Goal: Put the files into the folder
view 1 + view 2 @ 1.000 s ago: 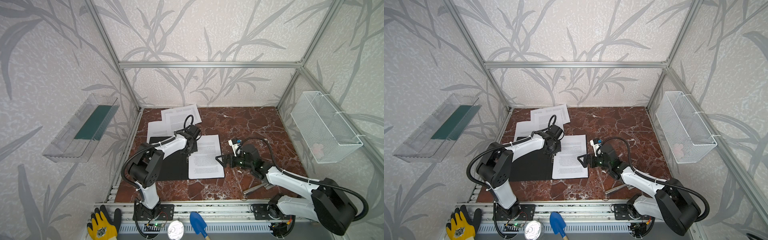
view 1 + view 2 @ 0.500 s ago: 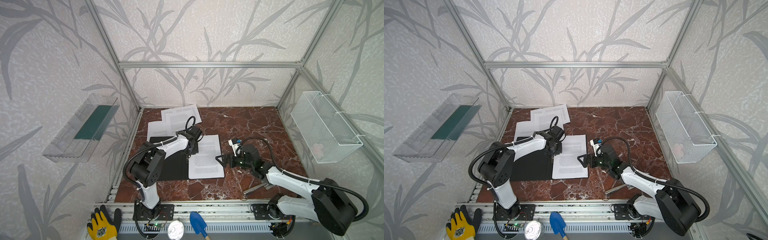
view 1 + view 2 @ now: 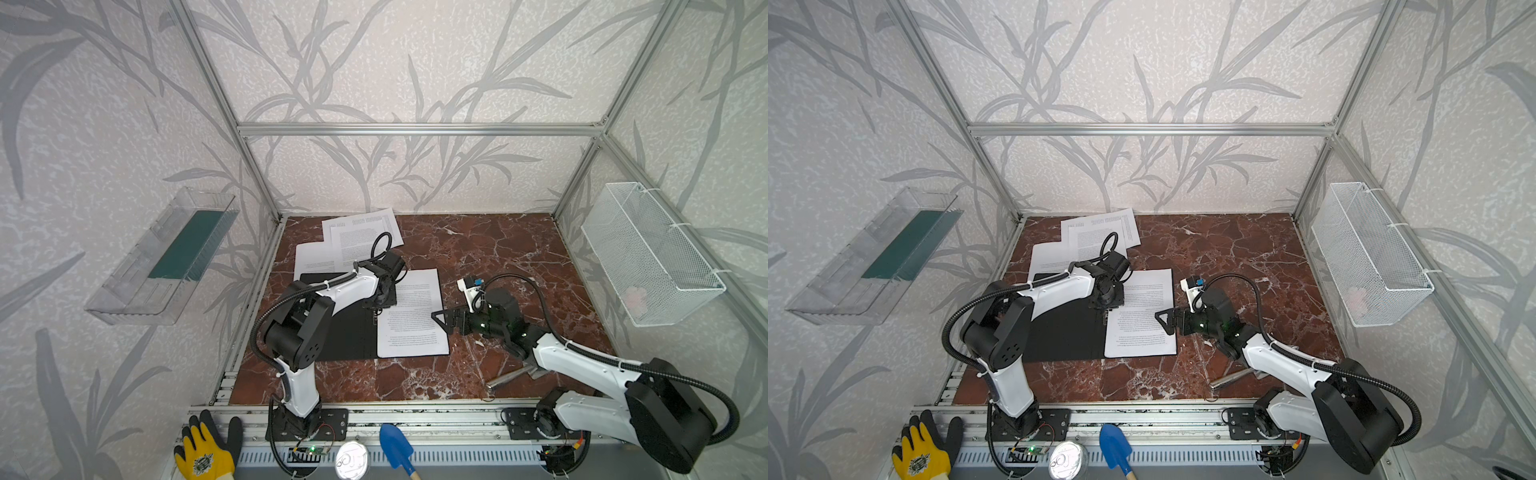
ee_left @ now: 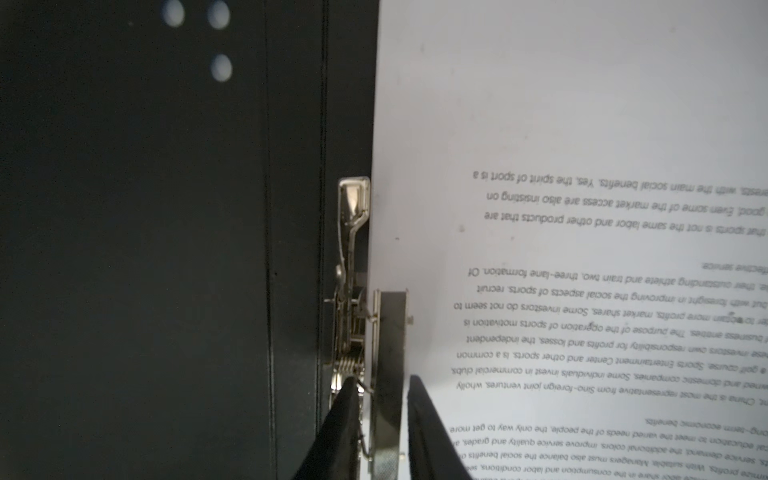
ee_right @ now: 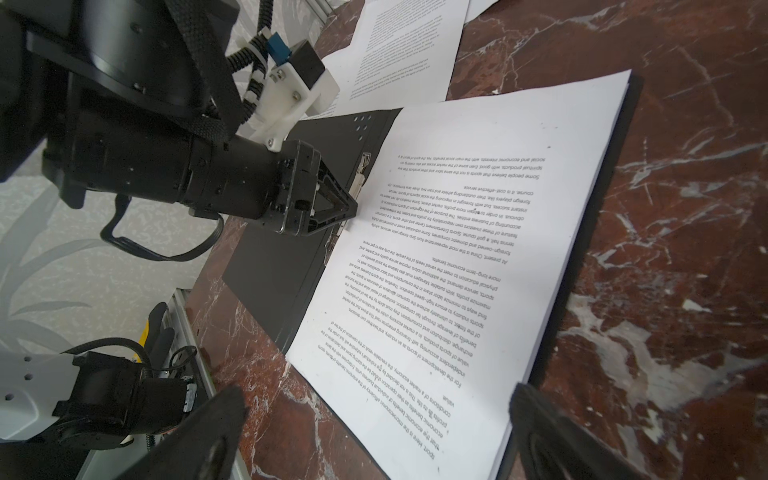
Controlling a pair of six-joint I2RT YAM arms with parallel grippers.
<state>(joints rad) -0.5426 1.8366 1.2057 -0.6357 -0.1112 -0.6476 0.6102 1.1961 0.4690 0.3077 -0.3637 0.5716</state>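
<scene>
Black plastic is showing where the folder (image 3: 345,332) is lying open and flat on the left part of the marble desk (image 3: 478,257). A stack of files (image 3: 411,316) is sitting squarely on its right half. More loose sheets (image 3: 361,232) are lying overlapped just behind the folder, at the back left.

My left fingers (image 4: 345,419) are straddling the flat plate of the metal clip (image 4: 353,249) beside the spine, only narrowly apart. I am not able to tell whether they are pinching it or merely bracketing it. My right fingers (image 5: 216,424) are standing spread wide near the stack's outer edge, holding nothing.

I am judging the paper to be light, limp and slippery sheet on sheet, so I am thinking of taking it by a free edge or corner, or sliding it across the desk rather than lifting it. The clip is looking stiff and sprung, and I am expecting it to need a firm hold on its lever.
</scene>
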